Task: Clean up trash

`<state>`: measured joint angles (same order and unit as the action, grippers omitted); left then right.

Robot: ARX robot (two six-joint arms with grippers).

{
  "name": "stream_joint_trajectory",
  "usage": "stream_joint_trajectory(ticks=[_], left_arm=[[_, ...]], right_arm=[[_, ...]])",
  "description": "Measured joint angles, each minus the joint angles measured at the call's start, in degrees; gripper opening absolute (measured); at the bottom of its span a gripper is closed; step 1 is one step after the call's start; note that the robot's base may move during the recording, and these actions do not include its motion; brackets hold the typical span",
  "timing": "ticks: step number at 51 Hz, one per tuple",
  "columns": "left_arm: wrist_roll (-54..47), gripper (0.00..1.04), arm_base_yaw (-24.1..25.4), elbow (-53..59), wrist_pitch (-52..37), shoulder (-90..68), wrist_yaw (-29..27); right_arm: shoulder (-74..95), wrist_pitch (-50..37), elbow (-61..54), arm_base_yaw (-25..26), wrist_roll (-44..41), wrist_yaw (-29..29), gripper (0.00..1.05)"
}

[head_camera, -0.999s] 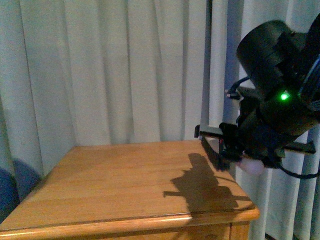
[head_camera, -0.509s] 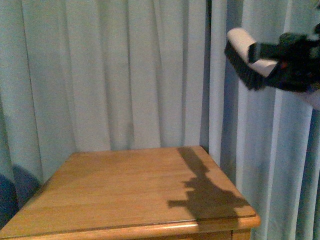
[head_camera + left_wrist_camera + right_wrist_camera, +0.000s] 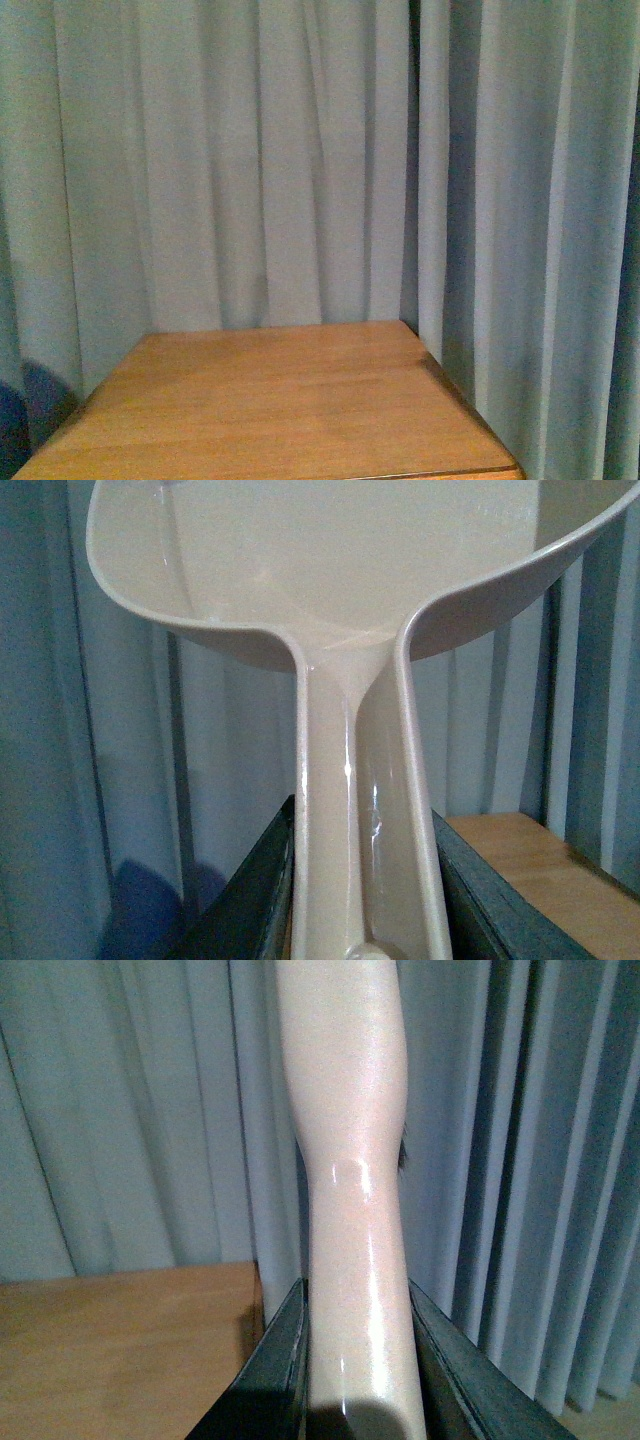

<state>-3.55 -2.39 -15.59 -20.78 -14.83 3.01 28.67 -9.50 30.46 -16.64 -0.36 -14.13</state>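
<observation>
Brush [image 3: 350, 1110] bristles barely visible beyond right hand [image 3: 356, 1292]

Pale blue-grey pleated curtains [image 3: 250, 160] fill the frame; a wooden tabletop [image 3: 270, 400] spans the lower part, dim light.

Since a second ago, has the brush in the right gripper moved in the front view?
Yes. The brush rose from beside the wooden table's right edge, up past the curtain, and left the front view; the right gripper grips its handle.
</observation>
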Motion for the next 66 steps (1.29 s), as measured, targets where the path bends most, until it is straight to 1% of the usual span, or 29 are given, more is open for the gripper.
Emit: stream_joint_trajectory(ticks=[5,13,45,58,66], left_arm=[[0.0,0.28,0.0,0.0,0.0,0.0,0.0],[0.0,0.28,0.0,0.0,0.0,0.0,0.0],[0.0,0.28,0.0,0.0,0.0,0.0,0.2],[0.1,0.28,0.2,0.2,0.1,0.2,-0.2],[0.1,0.28,0.2,0.2,0.1,0.2,0.0]], right_arm=[[-2.6,0.3,-0.2,2.1,-0.5,0.7,0.22],[-2.9,-0.2,-1.8,3.4,-1.1,0.4,0.22],[-3.1,-0.4,-2.3,3.8,-1.6,-0.3,0.22],[-2.8,-0.4,-2.4,3.6,-2.1,0.9,0.22],[-3.0,-0.4,-2.4,3.8,-2.1,0.0,0.22]])
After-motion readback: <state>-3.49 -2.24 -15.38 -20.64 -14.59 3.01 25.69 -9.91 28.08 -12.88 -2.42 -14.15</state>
